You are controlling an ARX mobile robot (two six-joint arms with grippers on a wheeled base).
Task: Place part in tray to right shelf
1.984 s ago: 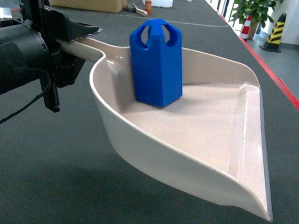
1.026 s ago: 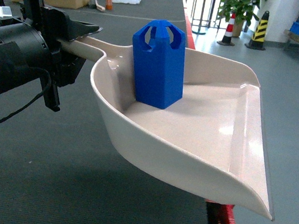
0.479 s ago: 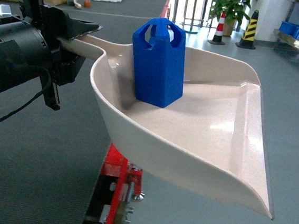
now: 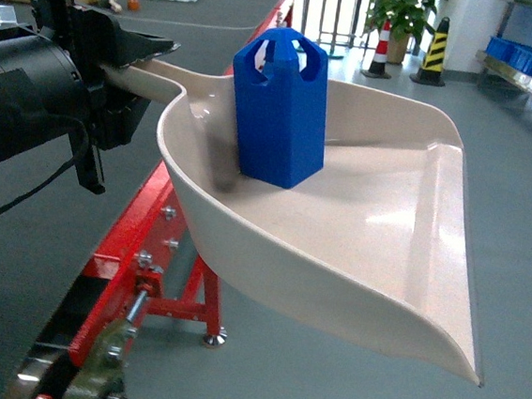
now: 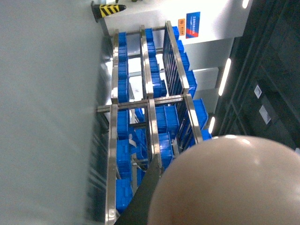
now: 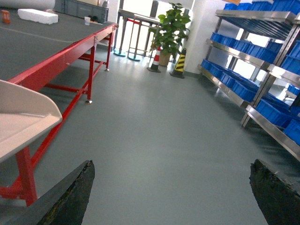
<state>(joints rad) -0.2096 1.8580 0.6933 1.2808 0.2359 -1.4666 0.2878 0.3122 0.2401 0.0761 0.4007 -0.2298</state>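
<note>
The shelf (image 6: 262, 70) with blue crates (image 6: 243, 44) stands across the grey floor (image 6: 164, 140), well apart from the red-framed table (image 4: 139, 244). The left hand (image 4: 133, 59) is clamped on the handle of the tray (image 4: 383, 258), held off the floor. The part (image 4: 280, 107) stands upright in the tray's back. The right hand (image 6: 171, 197) hangs wide open, empty.
</note>
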